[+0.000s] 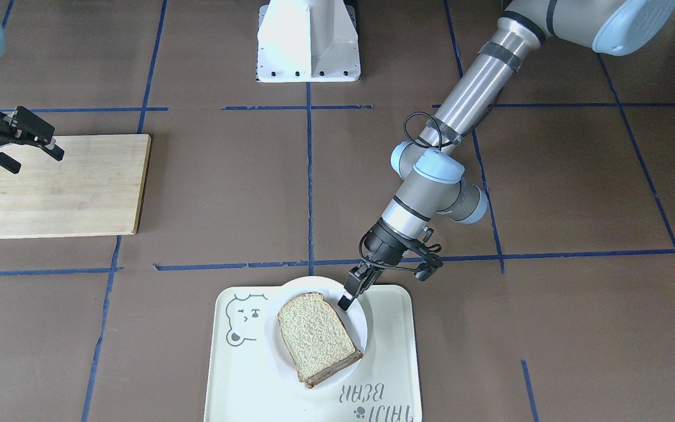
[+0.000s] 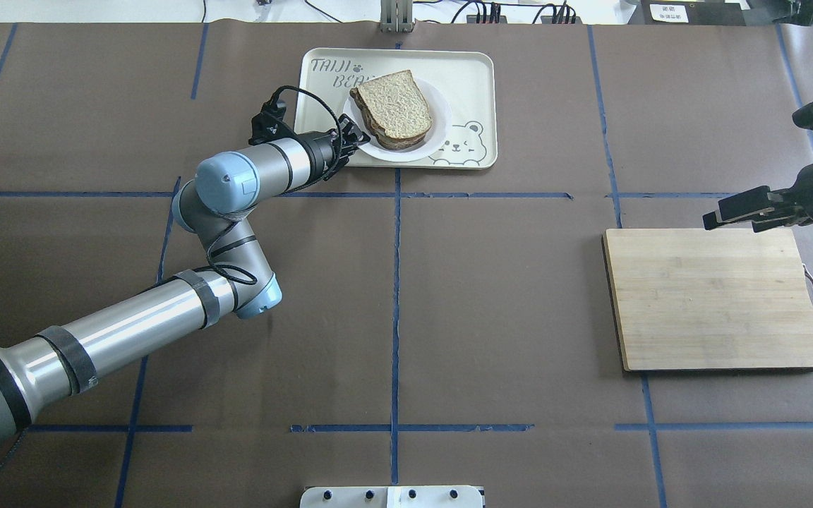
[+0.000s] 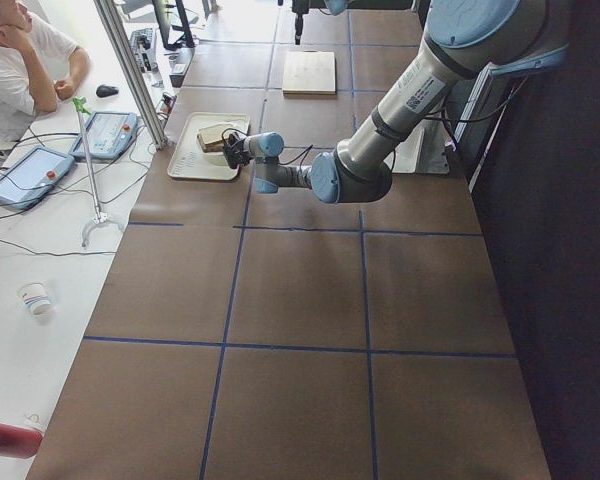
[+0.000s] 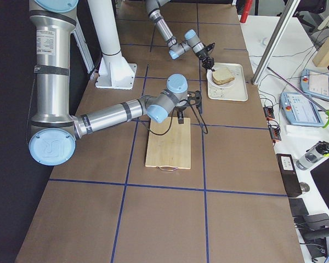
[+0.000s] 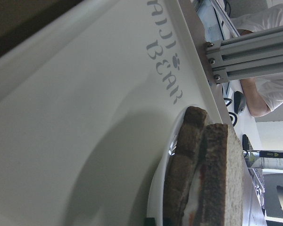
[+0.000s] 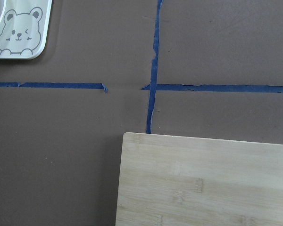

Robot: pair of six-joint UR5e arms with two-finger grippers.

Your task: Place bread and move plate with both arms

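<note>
The bread (image 1: 317, 337) lies as the top slice of a stack on the white plate (image 1: 359, 328), which sits on the bear tray (image 1: 390, 346). In the left wrist view the bread (image 5: 224, 183) covers a second slice with filling between them. My left gripper (image 1: 345, 303) is at the plate's rim on the robot's side, jaws closed on the rim. It also shows in the overhead view (image 2: 358, 137) beside the plate (image 2: 440, 125). My right gripper (image 1: 31, 153) is open and empty, hovering over the end of the wooden board (image 1: 62, 187).
The tray (image 2: 473, 77) stands at the table's far edge from the robot. The wooden board (image 2: 717, 296) lies on the robot's right, also seen in the right wrist view (image 6: 203, 183). The white robot base (image 1: 308, 41) stands at the near edge. Blue tape lines cross the brown table.
</note>
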